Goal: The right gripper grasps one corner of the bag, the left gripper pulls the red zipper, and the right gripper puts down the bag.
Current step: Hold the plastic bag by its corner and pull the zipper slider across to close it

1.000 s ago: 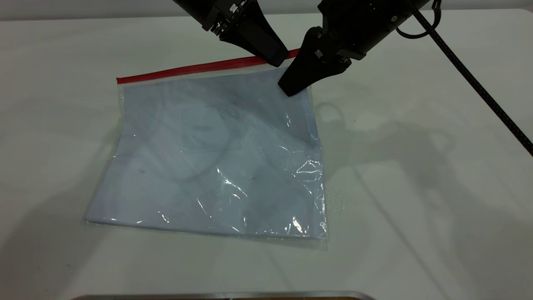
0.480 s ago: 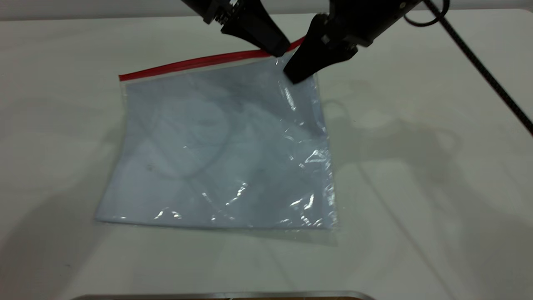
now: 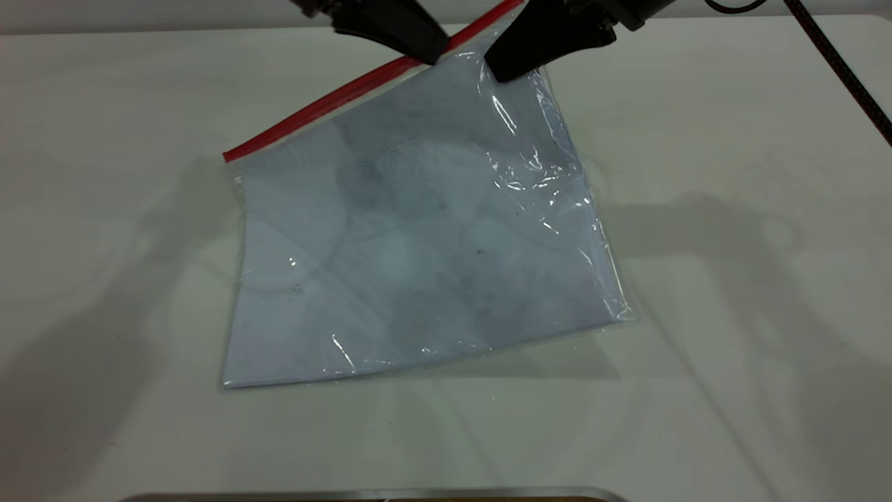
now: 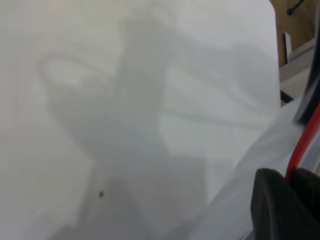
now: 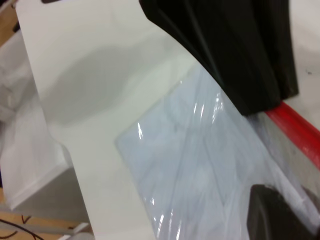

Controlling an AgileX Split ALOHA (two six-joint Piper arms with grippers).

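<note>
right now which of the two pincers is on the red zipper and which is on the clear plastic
The left pincer is on the red zipper. The right pincer, the one with the looping cable, grips the bag by its clear corner just below that strip.

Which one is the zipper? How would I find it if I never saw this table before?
Look at the white table and find the big clear bag with paper inside, its far corner lifted by the two black tools, the left tool and right tool. The red zipper is the thin strip along the bag's far edge. It is the only bright red thing there.
</note>
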